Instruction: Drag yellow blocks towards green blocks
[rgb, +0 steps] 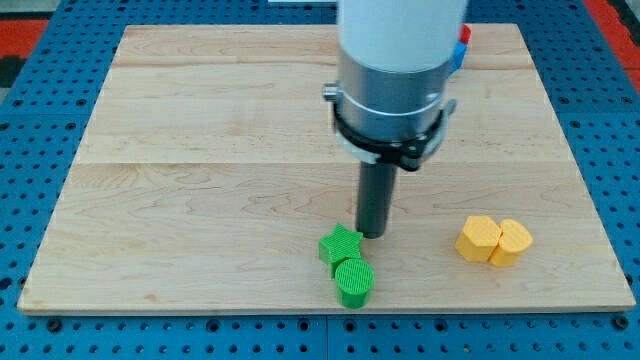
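Two yellow blocks lie side by side at the view's lower right: one with a lobed outline (478, 238) and a six-sided one (511, 242), touching each other. A green star block (340, 245) and a green round block (353, 282) sit together at the view's bottom centre, touching. My tip (372, 234) rests on the board just to the right of the green star, close to it. The yellow blocks are well to the right of my tip.
A red block (465, 36) and a blue block (459, 57) peek out behind the arm's white and grey body (395, 70) at the view's top right. The wooden board (200, 150) lies on a blue perforated base.
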